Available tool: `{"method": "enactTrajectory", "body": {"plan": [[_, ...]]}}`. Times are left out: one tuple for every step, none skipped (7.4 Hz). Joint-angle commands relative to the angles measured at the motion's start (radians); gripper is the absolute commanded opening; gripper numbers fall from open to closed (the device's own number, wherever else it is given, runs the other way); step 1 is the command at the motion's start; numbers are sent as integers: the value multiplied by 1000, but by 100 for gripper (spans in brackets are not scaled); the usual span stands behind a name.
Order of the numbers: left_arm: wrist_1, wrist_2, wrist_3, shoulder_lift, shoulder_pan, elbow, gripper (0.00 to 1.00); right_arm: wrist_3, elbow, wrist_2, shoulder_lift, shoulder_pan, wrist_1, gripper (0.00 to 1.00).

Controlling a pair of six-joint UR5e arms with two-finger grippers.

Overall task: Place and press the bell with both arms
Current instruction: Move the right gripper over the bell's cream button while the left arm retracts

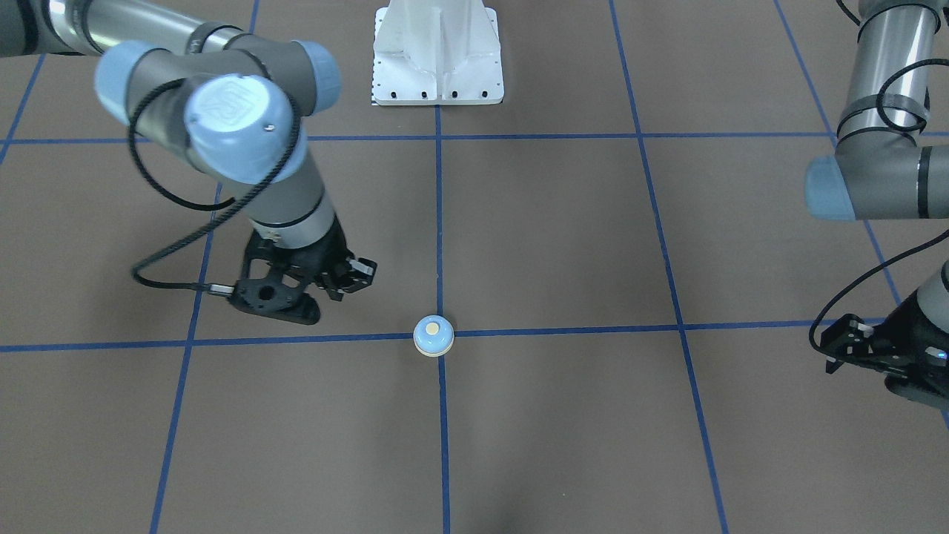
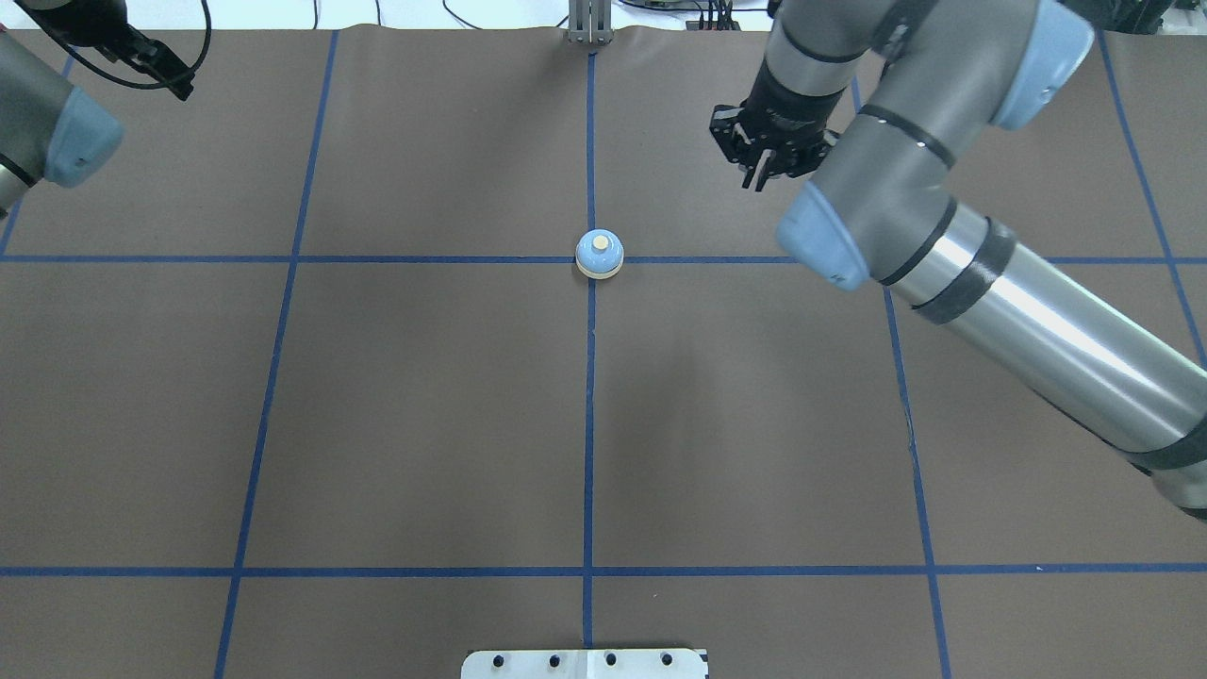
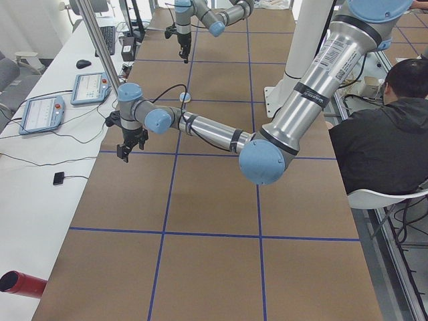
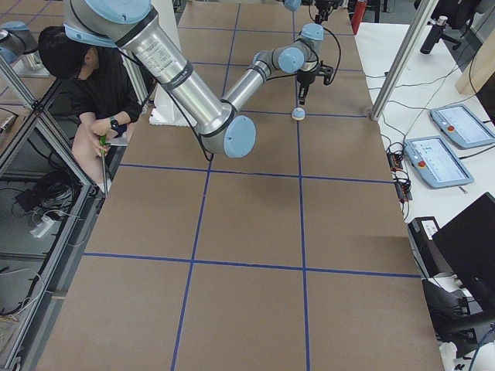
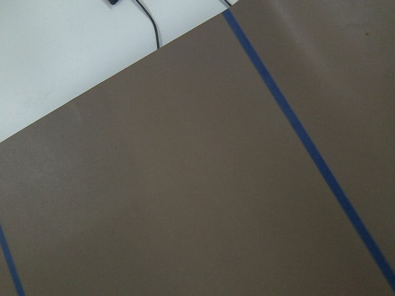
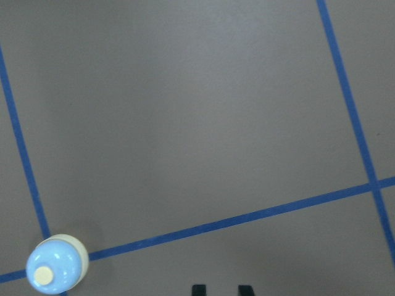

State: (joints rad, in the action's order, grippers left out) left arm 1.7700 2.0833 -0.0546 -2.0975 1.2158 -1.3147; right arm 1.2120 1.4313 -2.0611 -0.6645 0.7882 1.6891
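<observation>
The brown table [image 2: 424, 424], ruled by blue tape, carries everything. The right arm [image 2: 1018, 311] reaches far across it. The left arm [image 2: 38, 123] is drawn off to its own side.

The right gripper [image 2: 759, 170] points down with its jaws nearly shut. The wrist view shows two black fingertips [image 6: 197, 288] with bare table around them. The left gripper [image 2: 170, 75] hangs over the table's far edge. Its jaws are parted wide, and its own camera shows only table and tape.

The bell [image 2: 600, 254] stands upright on a crossing of the tape lines. It is near the right jaws, below them and off to one side rather than between them, and touching neither finger. It is well apart from the left jaws.

The bell will likely handle as light and rigid. Its smooth blue dome is liable to slide out of a pinch made high up. The safer hold is low, with the jaws straddling the cream base where the sides are least curved.

The button [image 2: 601, 243] probably gives under slight load. A press should come straight down on its centre, since an off-centre push could skid the light bell along the table.
</observation>
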Motion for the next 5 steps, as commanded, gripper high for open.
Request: {"method": "enactTrajectory", "body": {"plan": [[-4,1,36,118,10,-73,100,8,-193,24,97,-52,-160,0],[-6,1,36,178,10,-139,100,1,-231,38,97,-52,-189,0],[-6,1,36,210,10,-171,100,-2,-283,61,114,-61,-225,0],[-6,1,35,215,10,-178,100,-2,-342,64,132,-72,-268,0],[-6,1,35,215,10,-176,100,-3,-365,65,138,-82,-281,0]]}}
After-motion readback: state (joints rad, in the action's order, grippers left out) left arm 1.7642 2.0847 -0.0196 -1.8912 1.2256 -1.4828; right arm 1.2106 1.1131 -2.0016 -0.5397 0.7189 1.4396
